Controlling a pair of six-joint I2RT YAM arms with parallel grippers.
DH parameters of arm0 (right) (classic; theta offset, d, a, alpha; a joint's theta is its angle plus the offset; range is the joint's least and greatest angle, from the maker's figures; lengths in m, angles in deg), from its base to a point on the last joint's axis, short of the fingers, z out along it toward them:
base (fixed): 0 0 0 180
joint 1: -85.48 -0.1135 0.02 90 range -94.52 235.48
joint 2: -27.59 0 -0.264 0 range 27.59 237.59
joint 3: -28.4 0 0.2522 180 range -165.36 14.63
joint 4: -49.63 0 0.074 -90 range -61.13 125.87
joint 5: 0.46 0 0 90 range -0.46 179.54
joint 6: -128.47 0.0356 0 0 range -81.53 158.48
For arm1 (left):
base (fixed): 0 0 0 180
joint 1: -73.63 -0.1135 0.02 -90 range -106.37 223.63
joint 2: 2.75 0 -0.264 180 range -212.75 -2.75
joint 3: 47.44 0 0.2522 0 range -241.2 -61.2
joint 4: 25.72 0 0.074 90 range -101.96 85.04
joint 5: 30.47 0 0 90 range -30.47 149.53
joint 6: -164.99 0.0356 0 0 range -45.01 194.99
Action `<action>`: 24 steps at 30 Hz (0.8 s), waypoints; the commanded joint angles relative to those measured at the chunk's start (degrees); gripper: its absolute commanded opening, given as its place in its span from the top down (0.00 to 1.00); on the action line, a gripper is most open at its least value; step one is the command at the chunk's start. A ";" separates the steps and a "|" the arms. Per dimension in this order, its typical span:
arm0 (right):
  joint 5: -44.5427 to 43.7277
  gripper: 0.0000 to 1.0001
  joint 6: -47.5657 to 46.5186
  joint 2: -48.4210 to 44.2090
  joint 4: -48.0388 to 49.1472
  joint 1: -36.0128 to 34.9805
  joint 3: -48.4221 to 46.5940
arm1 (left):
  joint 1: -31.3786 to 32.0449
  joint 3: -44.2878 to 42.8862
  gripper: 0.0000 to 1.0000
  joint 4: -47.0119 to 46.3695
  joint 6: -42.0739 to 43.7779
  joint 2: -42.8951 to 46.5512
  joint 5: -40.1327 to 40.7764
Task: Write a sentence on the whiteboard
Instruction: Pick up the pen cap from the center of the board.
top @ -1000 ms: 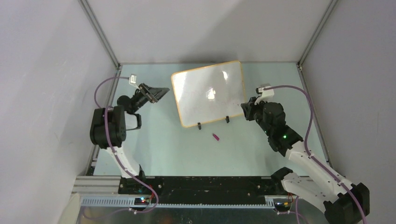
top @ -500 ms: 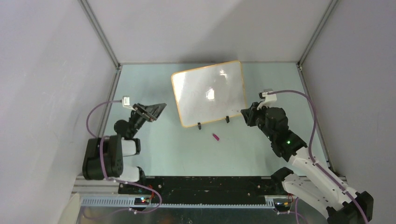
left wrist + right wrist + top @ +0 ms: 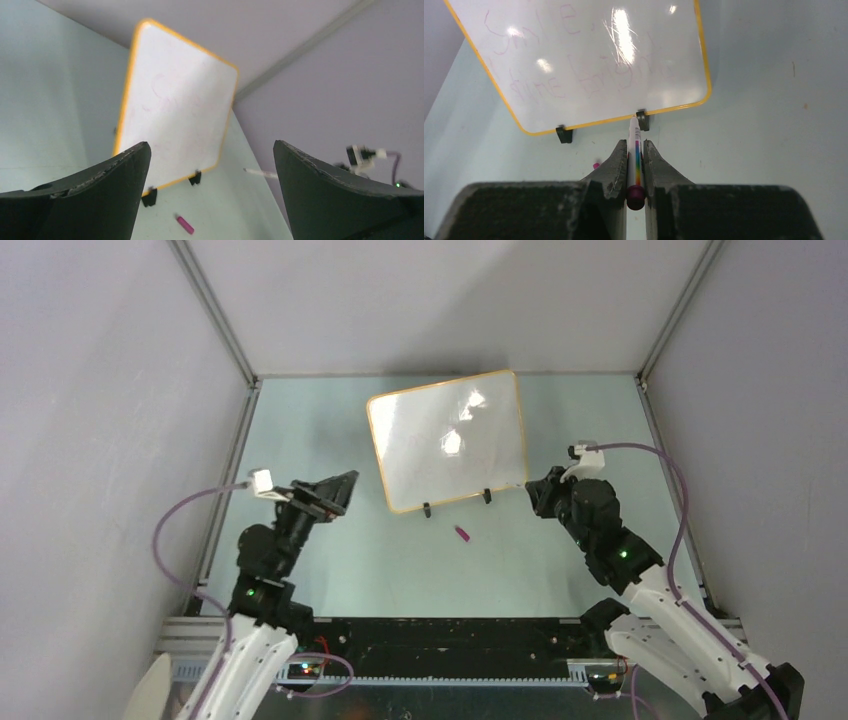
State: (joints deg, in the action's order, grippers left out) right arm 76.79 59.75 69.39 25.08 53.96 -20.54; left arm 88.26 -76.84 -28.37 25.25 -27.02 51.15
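Note:
The whiteboard (image 3: 448, 440) leans upright at the back of the table on two black clip feet, its orange-yellow frame around a glossy face. Faint pink handwriting in two lines covers the whiteboard (image 3: 584, 65) in the right wrist view. My right gripper (image 3: 635, 141) is shut on a white marker (image 3: 634, 150) with a rainbow stripe and a dark purple end. Its tip points at the board's lower right corner without touching it. In the top view the right gripper (image 3: 535, 492) sits just right of that corner. My left gripper (image 3: 211, 143) stands open and empty, left of the whiteboard (image 3: 175, 110).
A small pink cap (image 3: 463, 534) lies on the pale green table in front of the board's feet, also visible as the pink cap (image 3: 185, 225) between the left fingers' view. Grey walls with metal corner posts (image 3: 215, 315) enclose the table on three sides.
Both arms have drawn back toward the near edge. The left gripper has moved from beside the board's left edge to lower left, still open. The right gripper has backed off slightly, marker still held.

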 commanded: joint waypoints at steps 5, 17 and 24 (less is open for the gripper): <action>-2.16 1.00 2.49 -4.47 0.98 0.38 2.85 | 2.26 -14.31 0.01 45.76 -1.30 -1.82 28.42; -3.03 1.00 2.99 -6.66 -0.11 0.97 2.92 | 2.73 -17.52 0.01 45.28 -6.90 -20.32 11.47; -3.09 1.00 2.98 -8.94 0.04 1.27 4.39 | 18.79 -20.86 0.02 47.60 -20.46 -21.81 20.73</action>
State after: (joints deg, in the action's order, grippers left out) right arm 74.89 62.27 62.00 24.21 54.87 -17.05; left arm 98.69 -93.64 19.13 13.93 -45.62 66.84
